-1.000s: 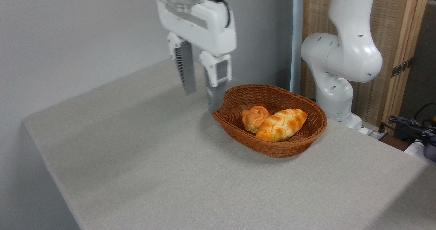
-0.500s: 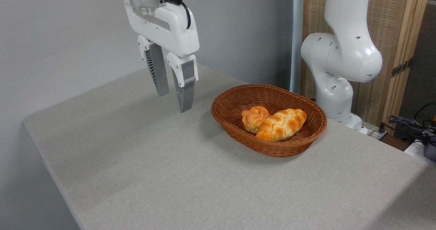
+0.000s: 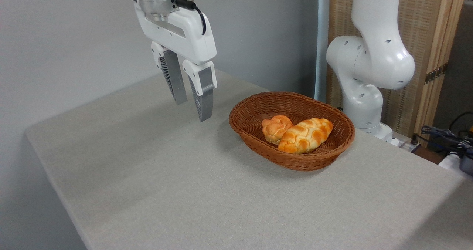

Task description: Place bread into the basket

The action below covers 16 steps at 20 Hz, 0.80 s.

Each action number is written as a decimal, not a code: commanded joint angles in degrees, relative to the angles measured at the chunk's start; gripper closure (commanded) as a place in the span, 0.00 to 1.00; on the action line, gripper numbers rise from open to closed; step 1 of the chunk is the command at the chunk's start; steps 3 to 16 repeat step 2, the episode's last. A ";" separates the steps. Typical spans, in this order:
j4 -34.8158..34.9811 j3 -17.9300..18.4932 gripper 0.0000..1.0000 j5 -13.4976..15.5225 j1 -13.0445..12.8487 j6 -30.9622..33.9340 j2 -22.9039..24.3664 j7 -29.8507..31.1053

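The near half of the grey bench (image 3: 207,191) lies bare, its cloth-like top running to the near-left edge. Further in, toward the right edge, sits the oval wicker basket (image 3: 255,111). The bread (image 3: 305,135), a braided golden loaf, lies inside the basket along its nearer wall, slanted with one pointed end toward the near rim. Touching it on the left is a small round bun (image 3: 276,128), also in the basket. Left of the basket, and clear of its rim, the gripper (image 3: 192,110) hangs above the bench with its fingers (image 3: 204,100) pointing down, a wide gap between them and nothing held. Beyond the bench's far right corner stands the arm's white base (image 3: 366,94), before a wooden slatted screen (image 3: 432,50).
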<state>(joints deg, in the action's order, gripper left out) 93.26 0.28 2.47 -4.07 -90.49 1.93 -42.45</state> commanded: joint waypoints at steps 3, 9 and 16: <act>-1.68 0.16 0.00 0.08 0.29 0.84 -0.70 0.97; -1.68 0.16 0.00 0.08 0.29 0.84 -0.70 0.97; -1.68 0.16 0.00 0.08 0.29 0.84 -0.70 0.97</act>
